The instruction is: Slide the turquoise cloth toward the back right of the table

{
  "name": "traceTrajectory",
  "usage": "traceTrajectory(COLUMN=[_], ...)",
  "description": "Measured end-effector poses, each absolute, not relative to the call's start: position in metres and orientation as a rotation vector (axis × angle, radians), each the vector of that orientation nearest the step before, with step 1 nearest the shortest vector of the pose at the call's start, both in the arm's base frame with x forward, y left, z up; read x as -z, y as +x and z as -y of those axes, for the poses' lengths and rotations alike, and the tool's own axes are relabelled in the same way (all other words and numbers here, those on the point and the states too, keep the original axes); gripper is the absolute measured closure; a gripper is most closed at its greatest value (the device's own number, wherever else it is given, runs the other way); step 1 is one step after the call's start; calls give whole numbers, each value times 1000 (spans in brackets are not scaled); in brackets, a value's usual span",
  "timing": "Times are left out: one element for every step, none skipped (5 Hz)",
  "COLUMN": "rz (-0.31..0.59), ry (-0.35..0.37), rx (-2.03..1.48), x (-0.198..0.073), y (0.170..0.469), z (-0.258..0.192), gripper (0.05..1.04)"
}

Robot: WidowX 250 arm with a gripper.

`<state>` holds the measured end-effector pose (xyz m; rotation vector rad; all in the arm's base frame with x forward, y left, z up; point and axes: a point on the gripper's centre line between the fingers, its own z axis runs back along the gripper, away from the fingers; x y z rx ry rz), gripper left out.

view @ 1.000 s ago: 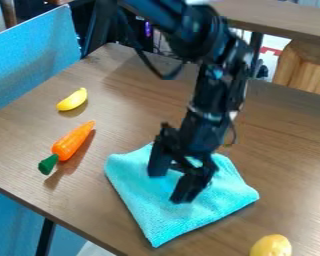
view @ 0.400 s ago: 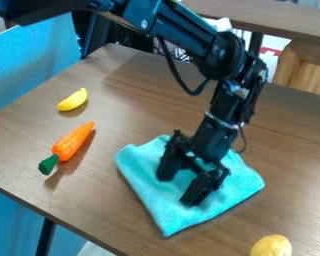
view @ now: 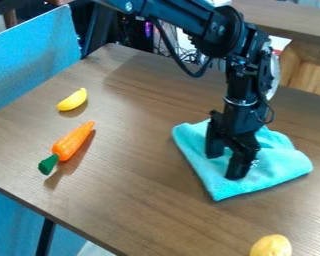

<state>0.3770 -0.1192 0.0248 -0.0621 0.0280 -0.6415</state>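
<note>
**Gripper Stands Wide on Turquoise Cloth**

A brown wooden table (view: 142,185) spans the view, with a blue panel (view: 29,60) along its left side. The black arm (view: 223,32) comes in from the top edge. Beneath it, the turquoise cloth (view: 283,167) lies right of centre on the tabletop, rumpled toward its far side. The gripper (view: 223,164) points down onto it, its two fingers spread wide apart and touching the fabric. Well to the left lies an orange toy carrot (view: 72,141), green end nearest the table's front edge. A rounded yellow object (view: 271,246) sits at the bottom right. Beyond the carrot rests a small toy banana (view: 72,100).
</note>
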Motion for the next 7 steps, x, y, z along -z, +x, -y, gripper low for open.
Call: traceTrajectory(rz=[56, 101, 112, 148, 169, 73, -70], ry=[-66, -96, -104, -68, -41, 10, 61], rx=[628, 599, 527, 435, 399, 333, 297], x=[-28, -32, -37, -70, -93, -104, -100], y=[403, 412, 406, 400, 385, 364, 341], z=[131, 138, 136, 127, 118, 104, 92], gripper=[83, 83, 83, 83, 83, 83, 83])
